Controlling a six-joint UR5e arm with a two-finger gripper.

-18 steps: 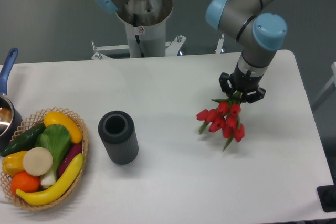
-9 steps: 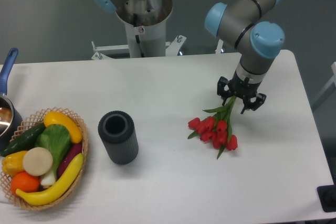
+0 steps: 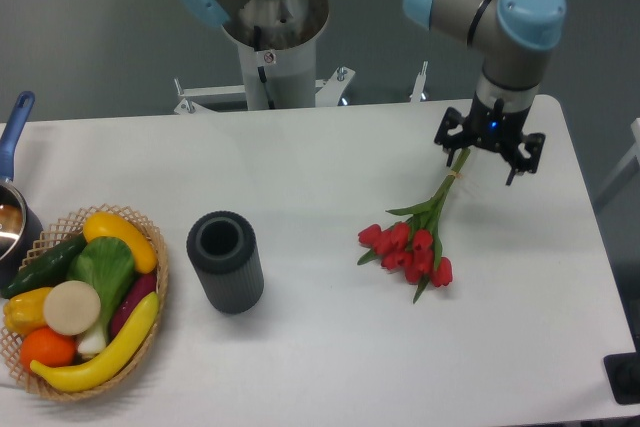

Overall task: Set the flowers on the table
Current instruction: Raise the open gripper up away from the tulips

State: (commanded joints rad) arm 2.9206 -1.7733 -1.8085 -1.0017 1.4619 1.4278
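- Seven or so red tulip heads make up the flowers (image 3: 412, 245), which lie flat on the table (image 3: 330, 347), right of its middle.
- Their long axis runs on a slant: the blooms point toward the near left, and the thin green stems run up and to the right, toward the far right corner.
- The red heads sit bunched close together at the lower end, with a few green leaves splaying out beside them; one leaf pokes out below the bunch toward the front edge.
- The stems draw into a narrow bundle, and their upper tips end just under the gripper (image 3: 490, 152).
- The gripper hangs above the stem ends with its black fingers spread apart and nothing between them; the stems look free of it, though whether a fingertip brushes them cannot be told from this view.
- Above it rises the grey arm with its light blue joint caps (image 3: 531, 15).
- Well to the left of the flowers, a dark ribbed cylinder (image 3: 226, 261) stands upright on the white surface, its hollow top open.
- Farther left, at the table's near left edge, a wicker basket (image 3: 57, 229) holds green, yellow, orange and purple vegetables.
- At the far left edge a pot with a blue handle (image 3: 16, 125) is partly cut off by the frame.
- Behind the table stands the robot's grey pedestal (image 3: 272, 57).
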